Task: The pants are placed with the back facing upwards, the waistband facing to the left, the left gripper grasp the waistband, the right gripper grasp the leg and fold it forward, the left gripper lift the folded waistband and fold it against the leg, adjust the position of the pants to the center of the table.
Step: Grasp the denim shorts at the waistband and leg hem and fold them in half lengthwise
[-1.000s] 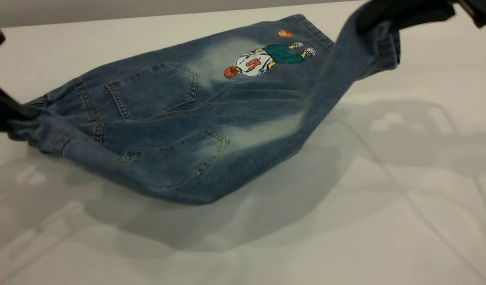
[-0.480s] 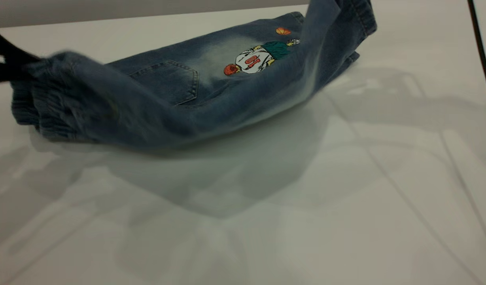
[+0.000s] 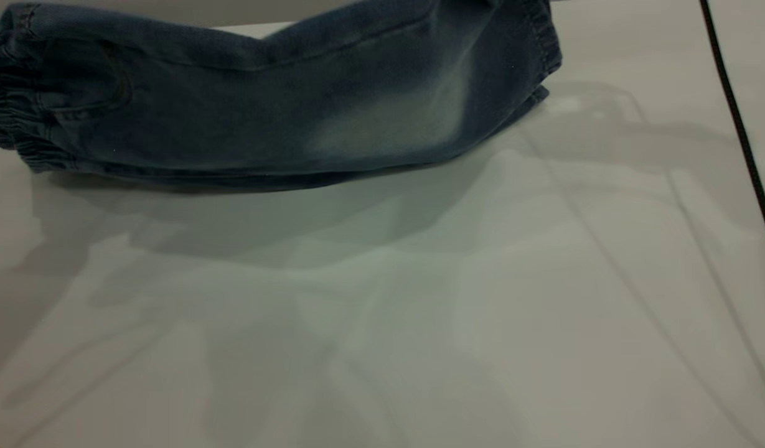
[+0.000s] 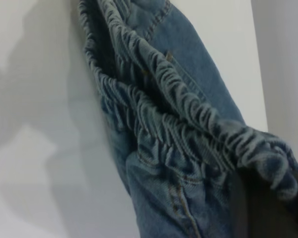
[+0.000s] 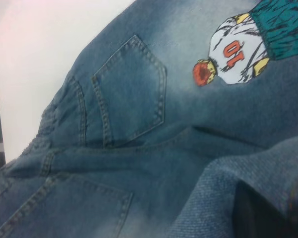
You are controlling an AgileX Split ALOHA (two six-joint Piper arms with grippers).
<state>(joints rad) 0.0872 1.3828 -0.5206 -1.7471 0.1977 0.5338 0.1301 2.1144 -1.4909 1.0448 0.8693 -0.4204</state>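
Observation:
The blue denim pants (image 3: 264, 106) stretch across the far part of the table (image 3: 382, 323), their near half raised and turned over the rest. The leg (image 3: 394, 121) with the pale faded patch faces the exterior camera, hem at the right. The gathered waistband (image 3: 9, 130) bunches at the left. Neither gripper shows in the exterior view. In the left wrist view the left gripper (image 4: 268, 201) is shut on the ruched waistband (image 4: 164, 116). In the right wrist view the right gripper (image 5: 260, 210) is shut on a fold of the leg (image 5: 223, 193), above a back pocket (image 5: 131, 94) and the cartoon print (image 5: 233, 49).
A black cable (image 3: 740, 140) hangs down the right side of the exterior view. The arms' shadows fall on the bare table in front of the pants. A grey wall runs behind the table's far edge.
Both grippers have lifted the near edge of the pants up and away over the far half. The pockets and cartoon print are now covered in the exterior view, and both grippers have left it.

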